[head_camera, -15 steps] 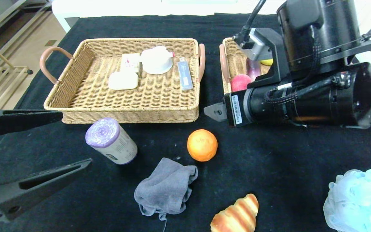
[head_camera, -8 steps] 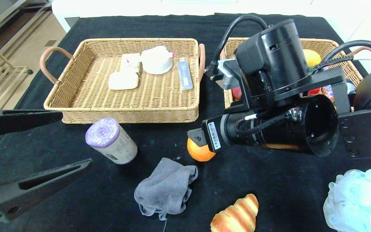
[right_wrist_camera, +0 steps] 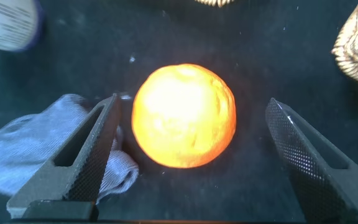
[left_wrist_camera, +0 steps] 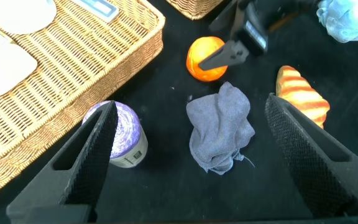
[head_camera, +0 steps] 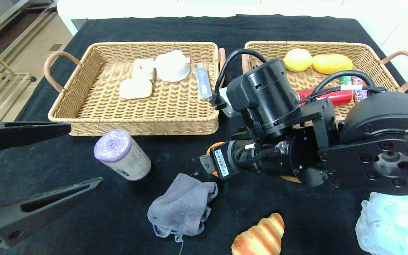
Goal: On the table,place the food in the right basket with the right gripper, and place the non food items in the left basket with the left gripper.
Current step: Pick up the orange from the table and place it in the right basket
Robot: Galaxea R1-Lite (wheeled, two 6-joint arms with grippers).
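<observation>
Right gripper (right_wrist_camera: 188, 158): fingers spread wide, poised over the black cloth-covered table (head_camera: 313, 212). Between its fingers, untouched on either side: round orange fruit (right_wrist_camera: 184, 116).
Just beside one finger: crumpled grey cloth (right_wrist_camera: 39, 149), apparently brushing that finger, though the contact is hard to make out.
Near, on the robot's side of this gripper: golden-brown striped croissant (head_camera: 260, 237); farther toward the robot's right, pale blue mesh bath sponge (head_camera: 393, 223).
Beyond it: right woven wicker basket (head_camera: 367, 47), holding two yellow fruits and a red cylinder.

Left gripper (left_wrist_camera: 188, 158): fingers apart, holding nothing, hovering at the table's near left. Near one finger: white cylindrical roll with a purple end (left_wrist_camera: 122, 132), standing upright.
Beyond: left woven wicker basket (head_camera: 83, 92) with white items and a blue-grey stick.
</observation>
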